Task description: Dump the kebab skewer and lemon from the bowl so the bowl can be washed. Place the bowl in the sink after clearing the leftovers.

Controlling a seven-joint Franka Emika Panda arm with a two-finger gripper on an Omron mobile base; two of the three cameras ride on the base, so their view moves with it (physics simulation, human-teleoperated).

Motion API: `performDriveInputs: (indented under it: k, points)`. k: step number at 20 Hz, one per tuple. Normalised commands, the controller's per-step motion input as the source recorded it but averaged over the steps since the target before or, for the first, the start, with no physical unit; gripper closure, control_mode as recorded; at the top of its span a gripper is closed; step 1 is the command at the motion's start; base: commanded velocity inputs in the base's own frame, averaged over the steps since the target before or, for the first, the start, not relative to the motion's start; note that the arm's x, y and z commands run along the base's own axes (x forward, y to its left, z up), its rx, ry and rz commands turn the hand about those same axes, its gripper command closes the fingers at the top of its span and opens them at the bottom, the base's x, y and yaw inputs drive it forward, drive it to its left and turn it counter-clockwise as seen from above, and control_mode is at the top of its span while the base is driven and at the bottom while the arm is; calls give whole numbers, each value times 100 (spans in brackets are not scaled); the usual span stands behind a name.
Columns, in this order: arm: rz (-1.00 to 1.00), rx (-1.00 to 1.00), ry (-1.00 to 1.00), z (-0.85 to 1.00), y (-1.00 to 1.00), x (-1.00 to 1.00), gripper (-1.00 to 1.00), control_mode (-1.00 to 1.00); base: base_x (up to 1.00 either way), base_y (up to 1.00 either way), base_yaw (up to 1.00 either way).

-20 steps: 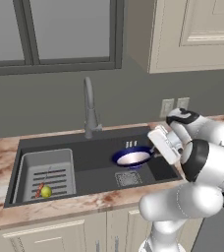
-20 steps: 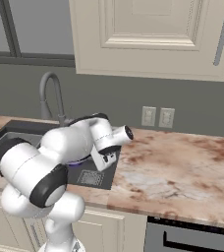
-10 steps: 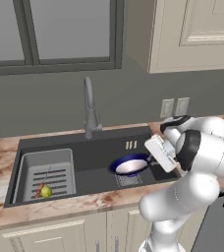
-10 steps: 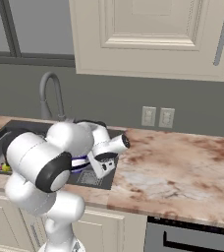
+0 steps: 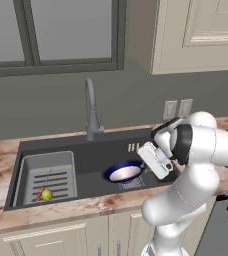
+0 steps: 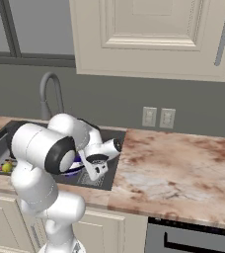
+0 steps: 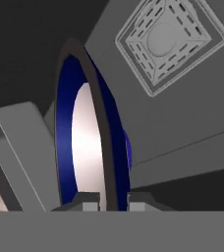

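Gripping the bowl point(image 5: 124, 172) by its rim, the closed fingers point(image 7: 87, 202) hold it low over the sink point(image 5: 101, 155) near the drain, emptied for washing, while the lemon point(image 5: 47, 194) and kebab skewer point(image 5: 40, 191) lie in the left rack point(image 5: 48, 162); no writing is legible.

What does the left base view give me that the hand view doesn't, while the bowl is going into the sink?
Left base view alone: the lemon and kebab skewer lying in the lighter slatted rack, the faucet, and the whole basin, with the bowl's white inside facing up.

Hand view alone: the fingertips either side of the bowl's rim, shut on it, and the square drain close up.

Both: the bowl empty, low inside the sink, held by the hand.
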Motion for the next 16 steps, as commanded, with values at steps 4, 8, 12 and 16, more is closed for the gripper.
performDriveInputs:
  k: [4,8,12,16]
  points:
    - [0,-1,0,-52,23,7,100,-100,0,0,0]
    - [0,-3,0,-47,11,17,100,-100,0,0,0]
    - [0,-8,0,-56,4,20,100,-100,0,0,0]
    - [0,-3,-1,-28,0,33,100,-100,0,0,0]
